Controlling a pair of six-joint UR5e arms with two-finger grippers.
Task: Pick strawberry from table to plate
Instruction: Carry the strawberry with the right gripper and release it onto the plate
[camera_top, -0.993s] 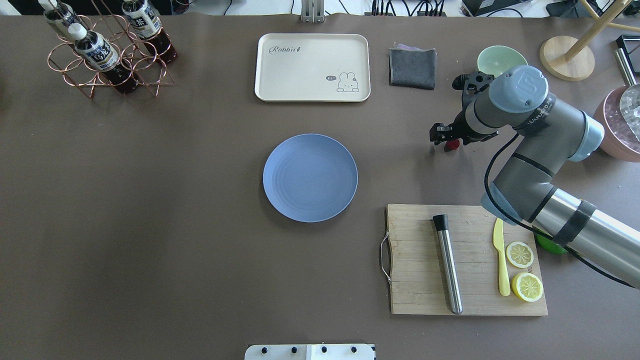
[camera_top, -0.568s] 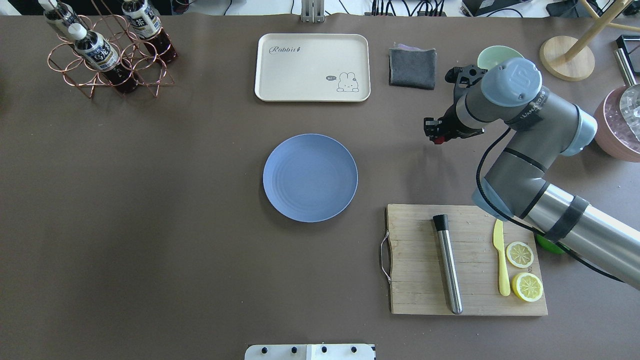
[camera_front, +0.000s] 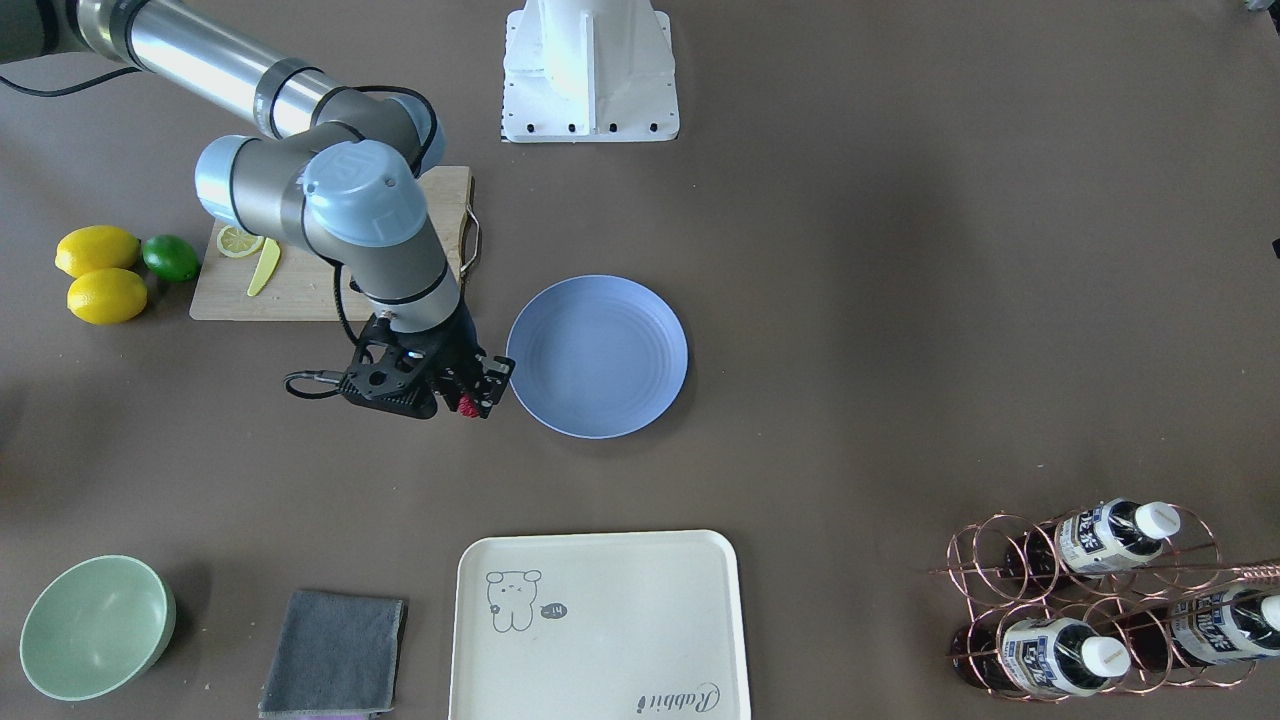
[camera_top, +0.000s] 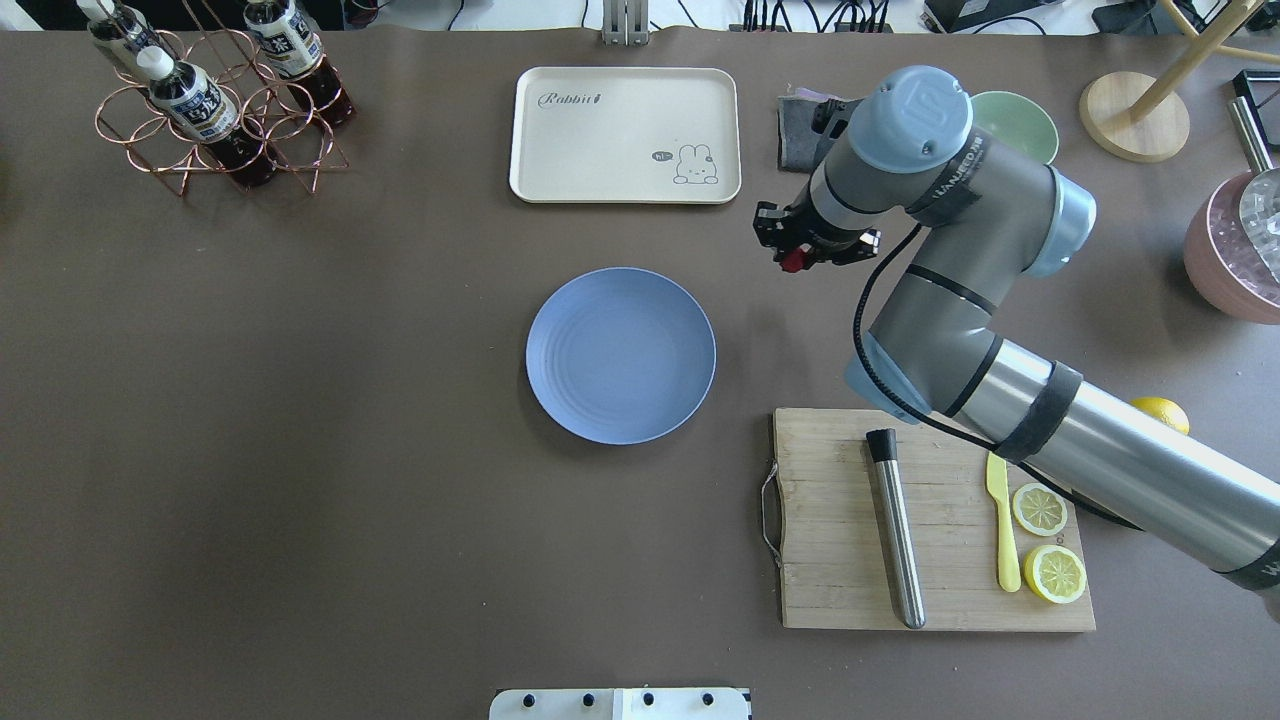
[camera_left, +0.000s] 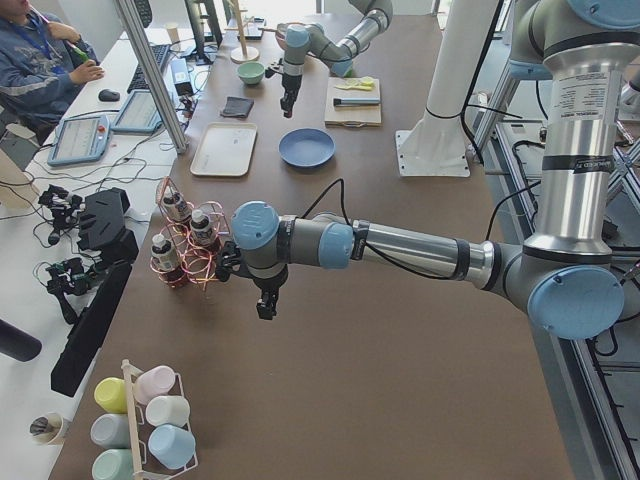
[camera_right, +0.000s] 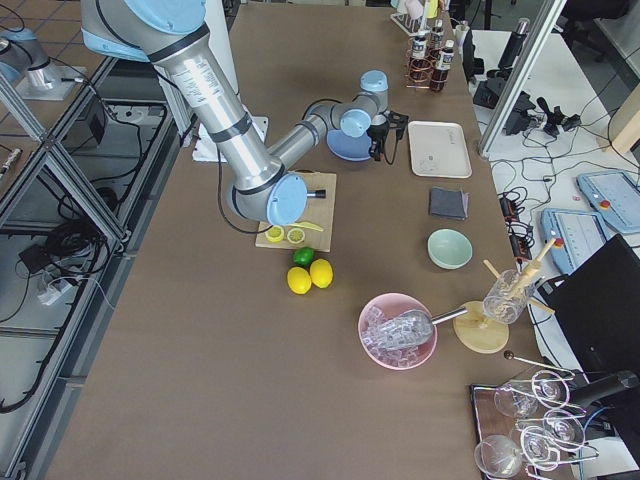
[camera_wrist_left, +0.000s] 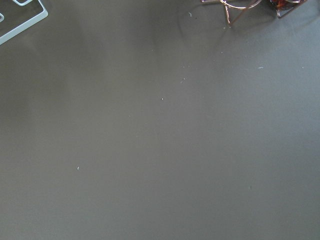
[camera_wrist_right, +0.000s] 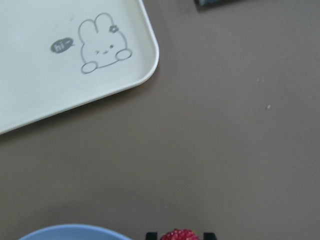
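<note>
Copper-wire bottle rack (camera_top: 205, 115) stands far left, then the cream tray (camera_top: 625, 135) and the blue plate (camera_top: 620, 355). Right of the plate, near its rim but not over it, the right gripper (camera_top: 793, 256) pinches the strawberry (camera_top: 793, 266), dark red and bumpy, above the table (camera_top: 300, 450). A wooden board (camera_top: 840, 560) with lemon slices (camera_top: 1040, 508) lies nearer the robot. The left gripper (camera_left: 263, 305) hangs over matte brown tabletop; whether its fingers are parted I cannot tell.
</note>
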